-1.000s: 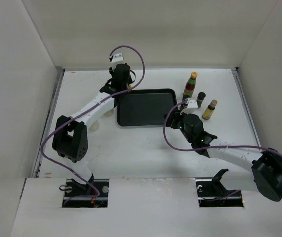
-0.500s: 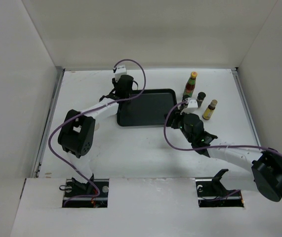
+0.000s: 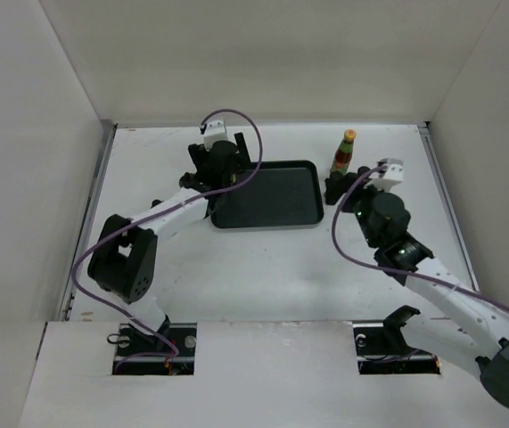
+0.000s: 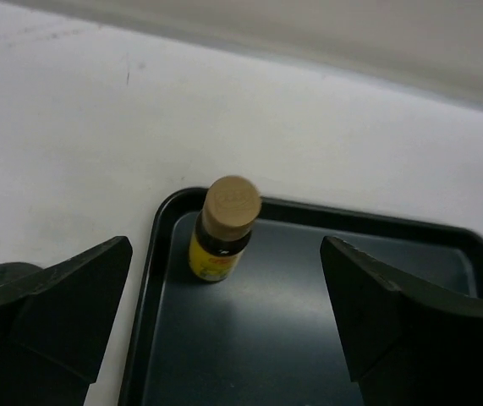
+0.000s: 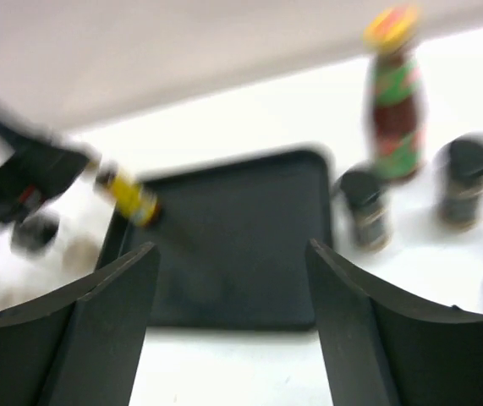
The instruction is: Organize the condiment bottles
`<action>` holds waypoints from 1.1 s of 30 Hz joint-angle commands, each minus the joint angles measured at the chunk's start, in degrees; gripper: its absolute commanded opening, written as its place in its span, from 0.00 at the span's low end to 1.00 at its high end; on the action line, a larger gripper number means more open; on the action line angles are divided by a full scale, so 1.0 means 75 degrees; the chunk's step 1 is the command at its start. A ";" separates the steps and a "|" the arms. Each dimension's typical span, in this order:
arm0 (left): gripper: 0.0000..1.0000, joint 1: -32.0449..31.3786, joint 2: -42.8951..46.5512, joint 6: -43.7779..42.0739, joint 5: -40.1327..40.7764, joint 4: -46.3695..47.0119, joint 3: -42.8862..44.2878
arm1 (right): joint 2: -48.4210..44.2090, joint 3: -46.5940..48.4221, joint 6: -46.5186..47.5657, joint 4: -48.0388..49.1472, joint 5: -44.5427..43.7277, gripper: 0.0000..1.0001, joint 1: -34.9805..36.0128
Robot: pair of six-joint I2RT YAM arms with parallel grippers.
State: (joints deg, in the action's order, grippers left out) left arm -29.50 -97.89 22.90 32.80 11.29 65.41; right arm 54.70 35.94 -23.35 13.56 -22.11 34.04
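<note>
A yellow-labelled, tan-capped bottle [image 4: 222, 227] stands upright in the far-left corner of the black tray [image 4: 309, 338]. My left gripper [image 4: 225, 283] is open just behind it, with its fingers apart from the bottle. In the blurred right wrist view the same bottle [image 5: 128, 196] shows in the tray [image 5: 241, 254]. Right of the tray stand the tall red bottle with a green band [image 5: 393, 101] and two dark black-capped bottles [image 5: 364, 208] [image 5: 466, 181]. My right gripper [image 5: 228, 271] is open and empty, near the tray's right side. From above I see the red bottle [image 3: 344, 152]; my right arm hides the dark ones.
The tray [image 3: 272, 196] lies in the middle of the table, left gripper [image 3: 215, 174] at its far-left corner, right gripper [image 3: 341, 189] at its right edge. Blurred dark-capped jars [image 5: 35, 232] stand left of the tray. White walls close in three sides.
My left gripper has opened and let go of the yellow-labelled bottle in the tray corner. My right arm has swung right and back, and its jaws have widened.
</note>
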 commanded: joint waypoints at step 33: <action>0.92 -0.4639 0.6313 0.0885 0.1147 0.3346 -0.6541 | 0.3160 0.2579 0.0290 -0.2523 -0.0791 0.62 -0.3619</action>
State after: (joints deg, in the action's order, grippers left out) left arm -63.37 -51.66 28.88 39.40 32.47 16.56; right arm 78.08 52.71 -20.43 -8.32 -30.22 7.46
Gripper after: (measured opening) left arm 0.916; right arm 0.621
